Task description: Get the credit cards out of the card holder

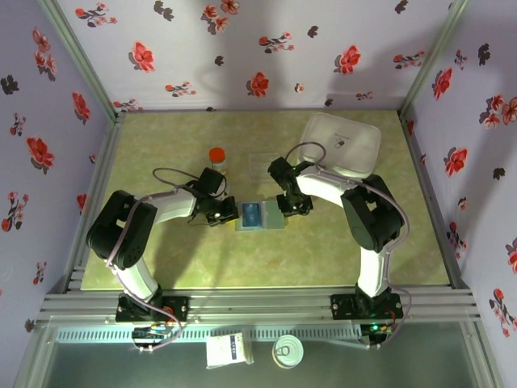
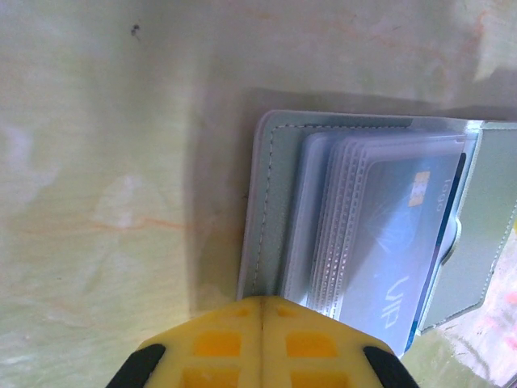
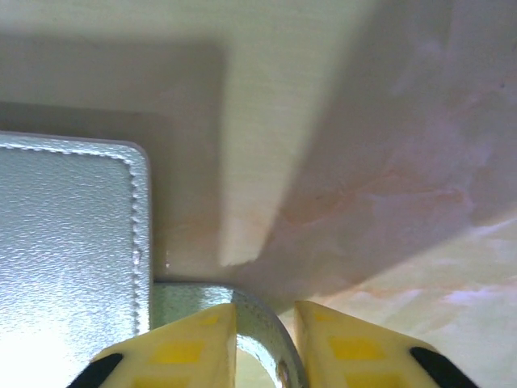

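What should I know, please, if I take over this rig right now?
Left gripper: shut, tips at the edge of the open card holder.
Right gripper: jaws slightly apart astride the holder's clasp tab; whether it grips is unclear.
Things: the holder lies open on the table between the arms; a blue card sits in the top clear sleeve.
Done: holder opened.
Left: pull the cards out; none is seen out yet.
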